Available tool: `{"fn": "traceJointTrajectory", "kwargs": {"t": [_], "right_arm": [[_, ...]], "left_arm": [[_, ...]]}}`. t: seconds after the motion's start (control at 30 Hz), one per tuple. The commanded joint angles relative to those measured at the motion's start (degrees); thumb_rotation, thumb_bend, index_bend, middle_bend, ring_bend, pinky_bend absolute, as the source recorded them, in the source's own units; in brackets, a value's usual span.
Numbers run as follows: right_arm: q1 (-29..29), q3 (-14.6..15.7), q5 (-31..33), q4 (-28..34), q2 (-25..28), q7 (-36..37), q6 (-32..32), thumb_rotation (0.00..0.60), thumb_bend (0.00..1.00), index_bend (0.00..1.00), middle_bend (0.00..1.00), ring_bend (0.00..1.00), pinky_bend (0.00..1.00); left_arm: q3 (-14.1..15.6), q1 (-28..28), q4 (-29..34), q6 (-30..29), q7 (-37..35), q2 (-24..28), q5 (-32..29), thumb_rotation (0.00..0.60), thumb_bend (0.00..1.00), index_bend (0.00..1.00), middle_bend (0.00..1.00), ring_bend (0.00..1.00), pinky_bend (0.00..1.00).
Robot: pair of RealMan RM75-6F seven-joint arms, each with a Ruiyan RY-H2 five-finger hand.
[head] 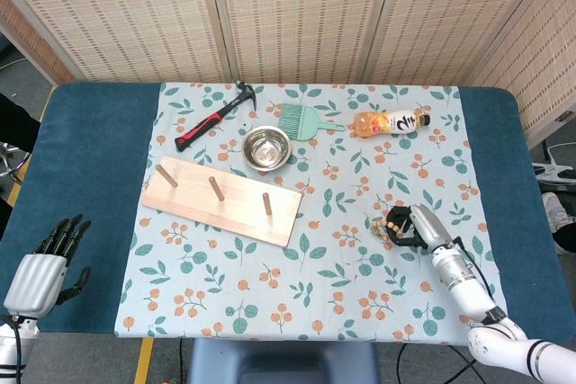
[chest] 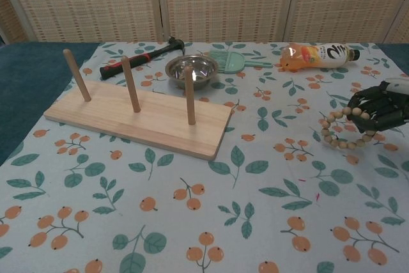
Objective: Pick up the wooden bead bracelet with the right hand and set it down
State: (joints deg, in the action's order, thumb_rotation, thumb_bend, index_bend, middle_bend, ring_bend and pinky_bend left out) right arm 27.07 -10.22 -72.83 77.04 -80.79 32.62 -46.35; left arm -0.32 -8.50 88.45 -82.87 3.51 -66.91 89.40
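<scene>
The wooden bead bracelet [head: 389,227] [chest: 342,132] is a ring of pale round beads at the right side of the floral cloth. My right hand [head: 416,227] [chest: 378,107] grips its right part with curled dark fingers, and the loop hangs out to the left, raised slightly off the cloth in the chest view. My left hand [head: 45,263] rests far off at the table's front left corner, fingers spread and empty, seen only in the head view.
A wooden board with three upright pegs [head: 220,202] [chest: 140,116] lies mid-left. Behind it are a steel bowl [head: 266,147], a red-handled hammer [head: 212,117], a teal brush [head: 302,120] and a lying bottle [head: 389,122]. The table's right edge is well away from my right hand.
</scene>
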Motion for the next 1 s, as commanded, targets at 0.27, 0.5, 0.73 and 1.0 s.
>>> {"fn": "traceJointTrajectory", "kwargs": {"t": [0.27, 0.5, 0.73, 1.0], "right_arm": [[-3.2, -6.2, -7.7, 1.7, 4.2, 66.1, 9.9, 0.6, 0.65, 0.76, 0.63, 0.5, 0.5], [-3.5, -0.1, -22.0, -7.9, 0.7, 102.6, -2.1, 0.6, 0.68, 0.75, 0.63, 0.5, 0.5], [-1.8, 7.5, -29.3, -20.0, -3.8, 118.1, -15.2, 0.482, 0.68, 0.5, 0.6, 0.39, 0.48], [0.0, 12.5, -30.4, -25.4, -6.3, 117.7, -20.5, 0.312, 0.66, 0.29, 0.46, 0.28, 0.39]], "left_arm": [[0.1, -0.2, -0.1, 0.5, 0.5, -0.4, -0.1, 0.6, 0.45, 0.0, 0.01, 0.02, 0.29], [0.0, -0.4, -0.2, 1.0, 0.8, -0.7, -0.4, 0.6, 0.45, 0.0, 0.02, 0.03, 0.3], [0.0, -0.4, -0.3, 1.0, 0.8, -0.7, -0.5, 0.6, 0.45, 0.0, 0.02, 0.03, 0.3], [0.0, -0.4, -0.2, 1.0, 0.7, -0.7, -0.4, 0.6, 0.45, 0.0, 0.02, 0.03, 0.3]]}}
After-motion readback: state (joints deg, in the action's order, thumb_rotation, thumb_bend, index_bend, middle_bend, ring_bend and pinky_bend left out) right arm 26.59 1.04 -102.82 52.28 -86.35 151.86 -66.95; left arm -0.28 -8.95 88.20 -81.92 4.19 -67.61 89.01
